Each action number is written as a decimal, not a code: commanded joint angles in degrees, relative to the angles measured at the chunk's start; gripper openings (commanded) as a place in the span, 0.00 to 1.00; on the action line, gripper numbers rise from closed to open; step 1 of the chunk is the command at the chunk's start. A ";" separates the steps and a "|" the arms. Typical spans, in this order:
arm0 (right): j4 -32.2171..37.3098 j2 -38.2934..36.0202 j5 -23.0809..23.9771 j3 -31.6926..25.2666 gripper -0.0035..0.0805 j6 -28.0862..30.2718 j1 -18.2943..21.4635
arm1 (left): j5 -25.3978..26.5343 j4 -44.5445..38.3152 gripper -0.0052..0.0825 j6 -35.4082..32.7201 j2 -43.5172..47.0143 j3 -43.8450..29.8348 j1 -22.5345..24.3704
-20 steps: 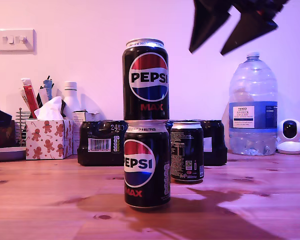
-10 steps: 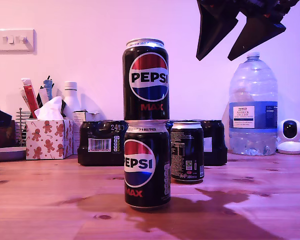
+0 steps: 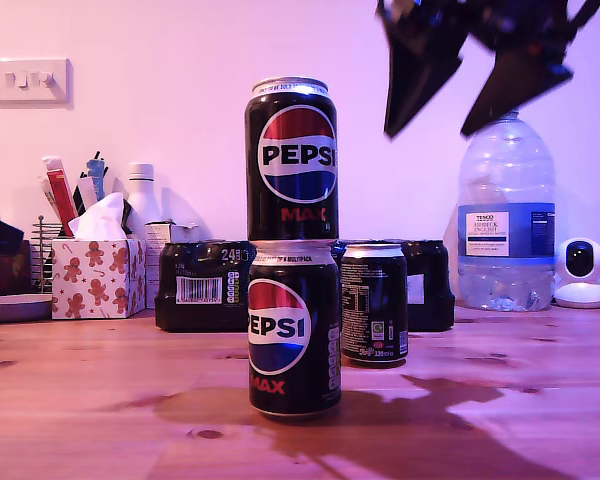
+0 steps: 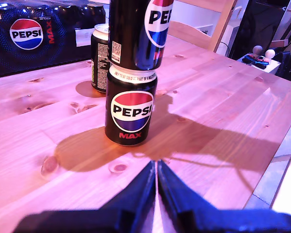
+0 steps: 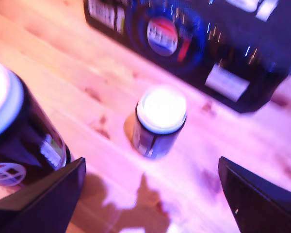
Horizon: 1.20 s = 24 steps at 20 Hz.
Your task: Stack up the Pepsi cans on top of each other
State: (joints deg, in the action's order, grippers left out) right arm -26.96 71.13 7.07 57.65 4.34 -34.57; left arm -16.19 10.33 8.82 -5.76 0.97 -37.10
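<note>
Two Pepsi cans stand stacked mid-table: the lower can (image 3: pixel 293 328) (image 4: pixel 131 108) carries the upper can (image 3: pixel 291 158) (image 4: pixel 137 32), both upright. A third Pepsi can (image 3: pixel 373 303) (image 4: pixel 100 58) (image 5: pixel 160 121) stands alone behind the stack, toward the exterior view's right. High above that third can, my second gripper (image 3: pixel 430 128) (image 5: pixel 151 166) hangs open and holds nothing. The upper can's rim (image 5: pixel 2 104) shows beside one of its fingers (image 5: pixel 43 204). My first gripper (image 4: pixel 156 178) is shut and empty, low over the table, facing the stack from a short distance. Its dark tip appears at the left edge of the exterior view.
A black shrink-wrapped multipack (image 3: pixel 205 285) (image 4: pixel 34 34) (image 5: pixel 208 43) lies behind the cans. A large water bottle (image 3: pixel 505 215) and a small white camera (image 3: pixel 580 272) stand at the exterior view's right, a tissue box (image 3: pixel 98 275) at its left. A wooden chair (image 4: pixel 203 24) stands past the table edge.
My second gripper has come lower above the third can, still open. The cans have not moved.
</note>
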 commanded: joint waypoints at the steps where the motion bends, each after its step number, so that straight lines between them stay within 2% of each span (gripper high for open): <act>1: 1.03 0.31 0.28 0.35 0.98 -0.24 0.33 | 0.04 0.37 0.04 0.17 -0.22 -0.85 -0.20; 5: 3.80 0.79 -3.19 0.31 0.98 0.24 4.85 | 0.20 0.37 0.04 0.17 -0.22 -0.85 -0.20; 8: 5.05 1.38 -8.37 0.11 0.98 0.24 8.94 | 0.22 0.37 0.04 0.17 -0.22 -0.85 -0.20; 12: 9.51 1.38 -12.11 -4.70 0.98 2.64 11.50 | 0.63 0.39 0.04 0.15 -0.24 -0.85 -0.20; 14: 15.30 1.38 -13.16 -8.37 0.98 2.99 11.52 | 1.03 0.39 0.04 0.15 -0.24 -0.85 -0.20; 19: 36.96 1.38 -18.62 -20.61 0.98 2.99 11.50 | 1.77 0.44 0.04 0.17 -0.22 -0.85 -0.17; 22: 50.31 1.42 -18.78 -28.98 0.98 2.99 11.50 | 1.79 0.44 0.04 0.15 -0.24 -0.85 -0.20; 24: 56.52 1.55 -18.71 -32.92 0.98 3.02 11.52 | 1.77 0.46 0.04 0.17 -0.24 -0.85 -0.20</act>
State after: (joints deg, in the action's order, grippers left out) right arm 27.18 71.92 -11.55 25.71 7.40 -22.96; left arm -14.46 10.37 8.82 -5.76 0.97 -37.10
